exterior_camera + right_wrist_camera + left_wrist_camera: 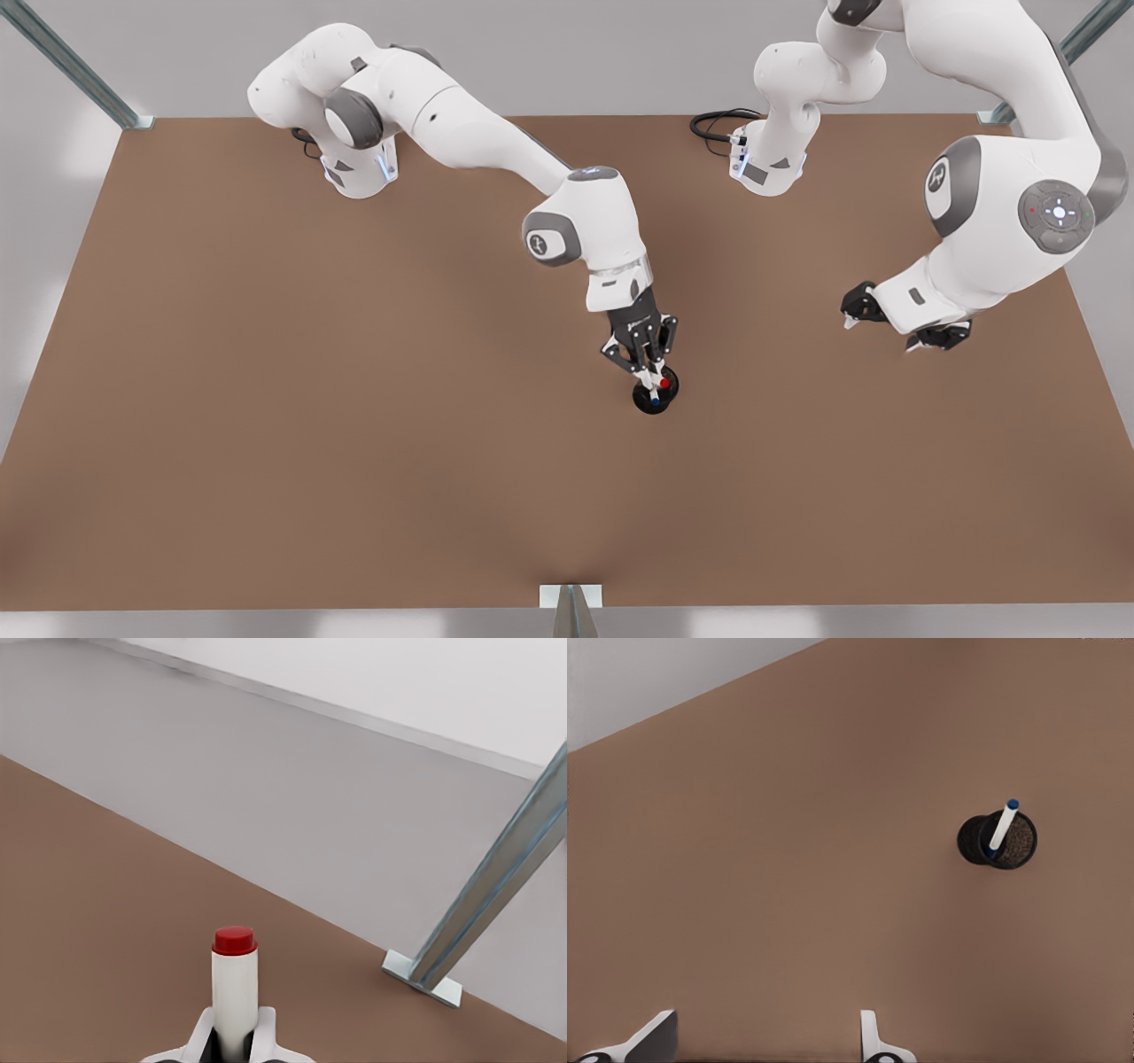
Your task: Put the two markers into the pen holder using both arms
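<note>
Tipping risk: the pen holder [640,400] is small, so I'd guess the red marker [664,383], if lowered off-centre, could catch its rim or knock the blue marker [656,400] leaning inside.
Right gripper [651,359]: clamped on the red marker, held up high, only in line with the holder in the front view.
Left gripper [895,323]: fingers apart, empty, waiting well off at the front view's right.
Easy to make out: the red marker's lower end is not yet inside the holder.

A broad brown table [266,443] lies under soft, even light; pale grey walls [266,771] surround it; slanted metal struts [496,895] stand at its corners.
</note>
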Robot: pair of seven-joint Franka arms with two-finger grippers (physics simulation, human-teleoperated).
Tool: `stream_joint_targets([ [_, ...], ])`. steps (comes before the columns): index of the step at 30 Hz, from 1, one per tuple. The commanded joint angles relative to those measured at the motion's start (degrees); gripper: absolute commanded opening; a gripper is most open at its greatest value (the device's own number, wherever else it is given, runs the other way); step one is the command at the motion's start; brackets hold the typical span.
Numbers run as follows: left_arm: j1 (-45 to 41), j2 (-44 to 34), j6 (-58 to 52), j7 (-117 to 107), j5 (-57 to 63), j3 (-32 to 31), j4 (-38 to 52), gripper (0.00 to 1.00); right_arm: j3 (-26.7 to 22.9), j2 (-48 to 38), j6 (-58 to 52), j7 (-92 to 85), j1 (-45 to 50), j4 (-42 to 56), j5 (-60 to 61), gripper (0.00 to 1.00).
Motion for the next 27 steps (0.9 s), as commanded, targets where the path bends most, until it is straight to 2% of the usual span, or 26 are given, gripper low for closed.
stream_joint_targets([
  [1,0.07,-0.05,-1.34,-20.18,0.48,0.05,0.03,1.00,-2.22,0.44,6.47,24.99,1.28,0.27,-0.86,0.21],
  [7,0.43,0.13,-1.34,-20.18,3.12,-0.04,0.03,1.00,-12.41,7.29,14.29,25.34,6.82,0.27,-0.86,0.21],
  [14,0.51,0.48,-1.25,-20.09,3.21,0.05,0.03,1.00,-19.71,13.09,20.35,25.43,11.65,1.85,-0.77,0.21],
  [16,0.60,0.48,-1.25,-20.09,3.21,0.14,0.03,1.00,-20.50,14.24,20.62,25.43,11.83,2.56,-0.77,0.21],
  [17,0.60,0.48,-1.25,-20.09,3.21,0.14,0.03,1.00,-22.52,15.82,21.49,25.52,12.79,2.91,-0.77,0.21],
  [27,1.13,1.27,-0.63,-20.09,3.21,0.14,0.03,1.00,-25.86,21.01,23.61,26.13,14.29,3.26,-0.77,0.21],
])
